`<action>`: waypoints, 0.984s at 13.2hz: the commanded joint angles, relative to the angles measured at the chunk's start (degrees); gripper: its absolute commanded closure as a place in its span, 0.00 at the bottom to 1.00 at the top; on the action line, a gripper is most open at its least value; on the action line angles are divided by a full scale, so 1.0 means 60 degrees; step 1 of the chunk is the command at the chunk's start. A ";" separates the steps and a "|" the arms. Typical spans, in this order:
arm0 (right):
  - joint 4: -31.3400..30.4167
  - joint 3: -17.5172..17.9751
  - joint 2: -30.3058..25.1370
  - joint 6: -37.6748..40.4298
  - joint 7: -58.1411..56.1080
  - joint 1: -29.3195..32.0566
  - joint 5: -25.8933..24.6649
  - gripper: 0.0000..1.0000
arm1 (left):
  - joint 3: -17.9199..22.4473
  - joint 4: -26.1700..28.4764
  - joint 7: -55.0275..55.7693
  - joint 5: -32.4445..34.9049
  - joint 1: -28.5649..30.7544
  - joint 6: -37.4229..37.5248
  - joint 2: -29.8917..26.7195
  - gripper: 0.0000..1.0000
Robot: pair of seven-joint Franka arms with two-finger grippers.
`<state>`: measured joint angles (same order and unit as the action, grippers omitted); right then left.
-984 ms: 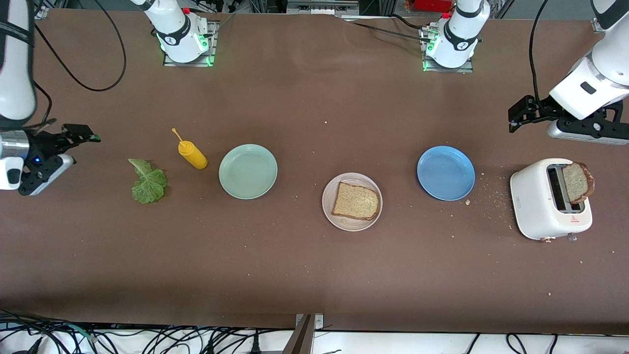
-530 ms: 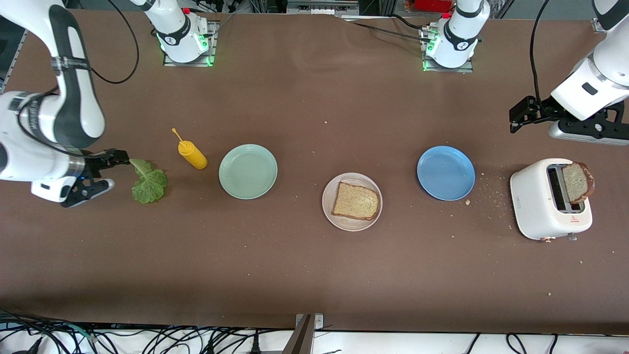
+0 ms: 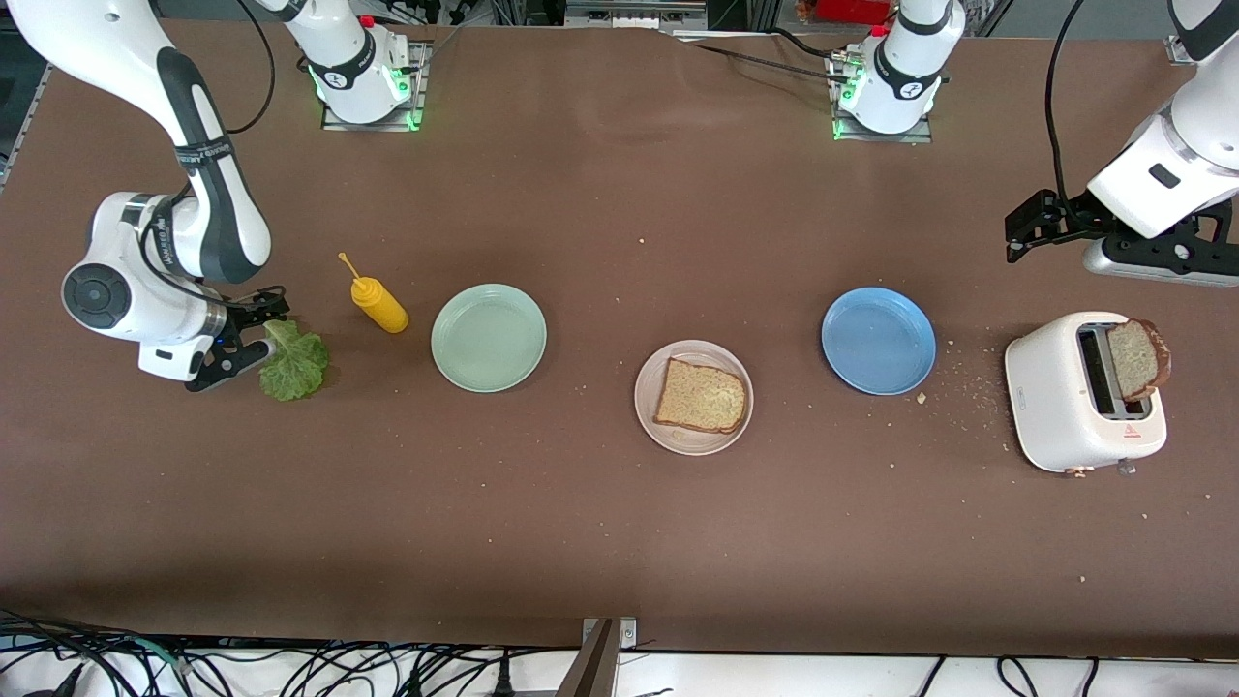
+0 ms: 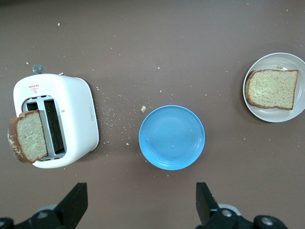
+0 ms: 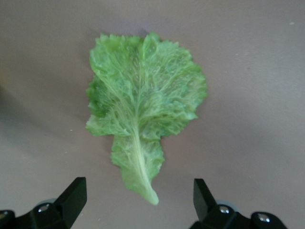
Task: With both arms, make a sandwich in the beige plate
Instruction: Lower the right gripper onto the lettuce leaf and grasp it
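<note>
Lettuce leaf [image 3: 293,361] flat on table at right arm's end, beside yellow squeeze bottle [image 3: 378,303], well apart from beige plate [image 3: 650,414] holding one bread slice [image 3: 701,396]. Long axis along pale midrib; stem end [image 5: 150,196] toward right gripper [image 5: 138,202], frilled tip away. Jaws spread wide, straddling stem, not touching. Best move probably: lower straight, pinch stem, lift gently to avoid tearing. Left gripper [image 4: 141,205] spread, waiting over table near blue plate [image 4: 171,137] and toaster [image 4: 55,119] with second slice [image 4: 27,136].
</note>
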<state>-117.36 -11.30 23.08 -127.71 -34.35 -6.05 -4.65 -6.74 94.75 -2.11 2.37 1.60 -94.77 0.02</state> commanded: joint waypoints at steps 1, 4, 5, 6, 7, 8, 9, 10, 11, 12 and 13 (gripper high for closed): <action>-0.0186 0.0038 0.0239 -0.0526 -0.0339 0.0012 -0.0191 0.01 | 0.0010 -0.0147 -0.0190 -0.0043 0.0071 -0.0010 0.0070 0.00; -0.0186 0.0052 0.0604 -0.1067 -0.0339 0.0012 -0.0177 0.10 | 0.0010 -0.0147 -0.0190 -0.0028 0.0071 -0.0010 0.0070 0.00; -0.0200 0.0067 0.0823 -0.1257 -0.0339 0.0012 -0.0162 0.18 | 0.0010 -0.0147 -0.0190 -0.0028 0.0071 -0.0010 0.0085 0.00; -0.0201 0.0096 0.0927 -0.1375 -0.0324 0.0012 -0.0148 0.34 | 0.0010 -0.0147 -0.0190 -0.0028 0.0071 -0.0010 0.0085 0.00; -0.0186 0.0096 0.0914 -0.1319 -0.0310 0.0012 -0.0162 0.68 | 0.0010 -0.0147 -0.0190 -0.0028 0.0071 -0.0010 0.0085 0.00; -0.0186 0.0096 0.0870 -0.1289 -0.0324 0.0012 -0.0162 0.93 | 0.0010 -0.0147 -0.0190 -0.0028 0.0071 -0.0010 0.0070 0.00; -0.0171 0.0096 0.0826 -0.1274 -0.0324 0.0012 -0.0162 1.00 | 0.0010 -0.0147 -0.0190 -0.0028 0.0071 -0.0010 0.0085 0.00; -0.0113 0.0111 0.0724 -0.1260 -0.0310 0.0012 -0.0162 1.00 | 0.0010 -0.0147 -0.0190 -0.0043 0.0071 -0.0010 0.0070 0.00; -0.0084 0.0111 0.0520 -0.1085 -0.0310 0.0012 -0.0162 1.00 | 0.0010 -0.0147 -0.0190 -0.0028 0.0071 -0.0010 0.0070 0.00; 0.0120 0.0198 0.0359 -0.0576 -0.0310 0.0012 -0.0162 1.00 | 0.0010 -0.0147 -0.0190 -0.0028 0.0071 -0.0010 0.0070 0.00; 0.0499 0.0286 0.0212 0.0067 -0.0310 0.0012 -0.0162 1.00 | -0.0005 -0.0147 -0.0190 -0.0043 0.0071 -0.0010 0.0070 0.00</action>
<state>-116.65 -10.64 27.52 -133.15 -35.96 -6.09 -4.78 -6.70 94.75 -2.11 2.37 1.65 -94.78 0.07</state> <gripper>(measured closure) 0.912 0.000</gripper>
